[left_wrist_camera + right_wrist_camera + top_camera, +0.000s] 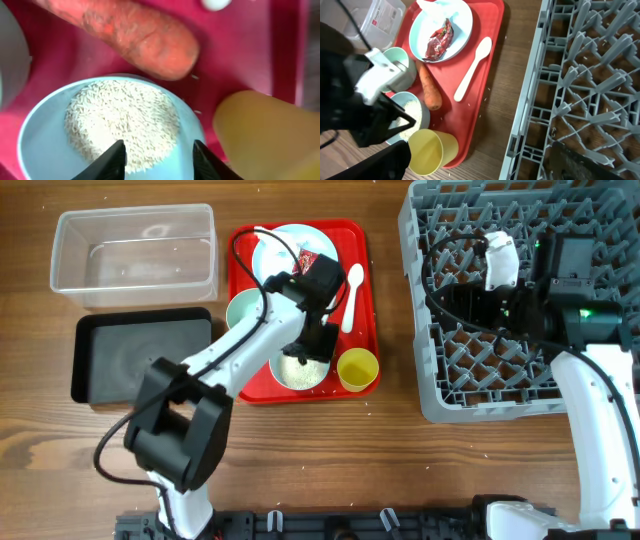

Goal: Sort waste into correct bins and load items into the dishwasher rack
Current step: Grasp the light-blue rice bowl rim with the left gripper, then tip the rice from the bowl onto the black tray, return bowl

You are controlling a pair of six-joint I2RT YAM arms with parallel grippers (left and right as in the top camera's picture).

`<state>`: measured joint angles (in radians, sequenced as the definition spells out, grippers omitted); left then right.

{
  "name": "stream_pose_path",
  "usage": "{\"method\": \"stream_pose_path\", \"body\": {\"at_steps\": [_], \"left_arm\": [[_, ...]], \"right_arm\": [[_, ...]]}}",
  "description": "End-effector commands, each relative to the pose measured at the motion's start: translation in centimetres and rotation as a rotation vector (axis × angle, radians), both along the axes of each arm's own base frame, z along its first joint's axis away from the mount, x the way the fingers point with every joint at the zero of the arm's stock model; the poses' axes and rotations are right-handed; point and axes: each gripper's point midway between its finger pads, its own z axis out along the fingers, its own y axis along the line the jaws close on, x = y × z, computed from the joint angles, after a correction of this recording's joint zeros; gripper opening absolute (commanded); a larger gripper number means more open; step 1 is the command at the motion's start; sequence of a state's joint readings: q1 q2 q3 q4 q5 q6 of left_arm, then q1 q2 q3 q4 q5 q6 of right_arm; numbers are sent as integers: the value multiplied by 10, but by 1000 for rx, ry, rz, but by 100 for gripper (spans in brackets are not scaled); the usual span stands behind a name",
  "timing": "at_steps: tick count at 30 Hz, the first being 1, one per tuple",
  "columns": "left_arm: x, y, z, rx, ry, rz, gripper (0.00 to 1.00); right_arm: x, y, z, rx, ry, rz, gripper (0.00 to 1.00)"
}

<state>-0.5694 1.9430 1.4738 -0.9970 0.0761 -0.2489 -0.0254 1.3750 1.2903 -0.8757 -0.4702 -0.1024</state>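
The overhead view looks straight down from high above the desk [400, 460], covering the clear tub [135, 260], the black tray [140, 360], the red tray [366, 320] and the dishwasher rack [420, 330] in one frame. The left wrist view looks steeply down at very close range, filled by the rice bowl [40, 150], the carrot [140, 35] and the yellow cup [265, 130]. The right wrist view looks obliquely down at middle range from above the rack's left edge toward the red tray, and all three views share that bowl and cup.

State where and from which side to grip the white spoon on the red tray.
Probably mid-handle of the white spoon, from straight above, jaws across its narrow width: it lies flat on the red tray with bare tray either side.
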Motion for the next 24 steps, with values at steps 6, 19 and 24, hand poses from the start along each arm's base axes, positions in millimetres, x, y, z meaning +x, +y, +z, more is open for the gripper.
{"method": "stream_pose_path", "body": {"at_steps": [6,19,24], "left_arm": [[-19,-14,-7,-1,3,-114,47],[-24,-6,-51,1,-38,-111,4],[-19,15,-4,18,-5,-30,4]], "right_arm": [[5,-1,-2,-4,9,-5,92],[5,-2,-2,-5,8,-5,92],[6,-2,-2,-8,5,-6,93]]}}
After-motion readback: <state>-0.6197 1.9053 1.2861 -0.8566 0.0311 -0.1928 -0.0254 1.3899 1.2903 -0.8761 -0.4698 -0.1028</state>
